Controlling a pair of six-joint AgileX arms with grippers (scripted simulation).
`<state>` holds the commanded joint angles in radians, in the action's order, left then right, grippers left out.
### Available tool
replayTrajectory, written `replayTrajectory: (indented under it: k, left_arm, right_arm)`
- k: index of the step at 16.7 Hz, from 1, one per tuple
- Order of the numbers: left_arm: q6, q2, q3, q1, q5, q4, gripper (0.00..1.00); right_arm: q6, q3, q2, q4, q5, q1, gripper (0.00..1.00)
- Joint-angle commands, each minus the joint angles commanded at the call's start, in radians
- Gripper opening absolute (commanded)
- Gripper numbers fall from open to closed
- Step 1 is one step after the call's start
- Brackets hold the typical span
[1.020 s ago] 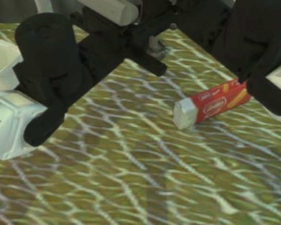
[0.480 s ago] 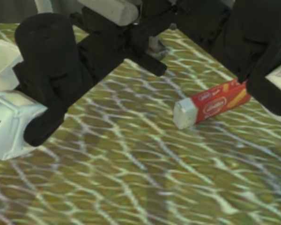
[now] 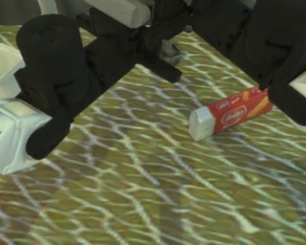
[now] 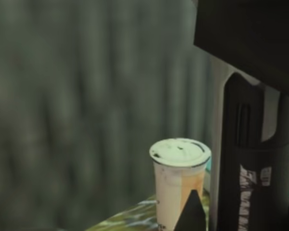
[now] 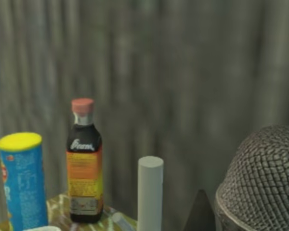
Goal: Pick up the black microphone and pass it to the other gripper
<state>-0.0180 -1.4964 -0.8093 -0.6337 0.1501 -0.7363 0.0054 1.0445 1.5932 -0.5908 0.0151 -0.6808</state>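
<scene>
Black microphone (image 5: 262, 180) shows best in the right wrist view, where its grey mesh head fills the corner just beside one pointed finger of the right claw (image 5: 201, 211). The handle is out of view there. In the top view only a small grey patch shows, off the table (image 3: 143, 194). It lies beyond the white end of the red biscuit pack (image 3: 229, 115), toward the far edge, where the two arms crowd together.

The left claw (image 3: 166, 69) reaches into that same spot, one dark finger pointing back toward the red biscuit pack. I cannot tell how far either claw is parted. I also cannot tell which of them, if either, grips the black microphone, because the arms hide the meeting place. The head sitting so close to the right wrist camera suggests the right claw carries it, but that is a guess.

It should be a light, rigid thing, easy to lift, though a slim smooth handle is likely to twist or slide in pointed fingers. The mesh head looks prone to denting and is too round to pinch well. The better hold is across the handle, with free handle left for the receiving claw. The giving claw should let go only once the other has closed firmly.
</scene>
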Motion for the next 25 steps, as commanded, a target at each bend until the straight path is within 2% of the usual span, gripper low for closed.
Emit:
replayTrajectory:
  k: [7,15,16,17,20,25]
  left_arm:
    - [0.000,0.000,0.000,0.000,0.000,0.000,0.98]
    - [0.000,0.000,0.000,0.000,0.000,0.000,1.00]
    - [-0.018,-0.011,0.014,0.026,-0.031,0.001,1.00]
    - [-0.018,-0.008,0.017,0.027,-0.031,0.002,1.00]
    - [-0.017,0.063,0.075,0.041,-0.023,0.019,1.00]
    - [-0.016,0.260,0.223,0.076,-0.004,0.060,1.00]
  right_arm:
    - [0.000,0.000,0.000,0.000,0.000,0.000,0.00]
    - [0.000,0.000,0.000,0.000,0.000,0.000,0.00]
    - [-0.008,0.013,-0.016,-0.001,-0.013,0.002,0.00]
    - [-0.008,0.012,-0.018,-0.001,-0.011,0.004,0.00]
    - [-0.005,-0.016,-0.046,0.000,0.020,0.031,0.00]
    - [0.000,-0.084,-0.119,0.001,0.097,0.105,0.00]
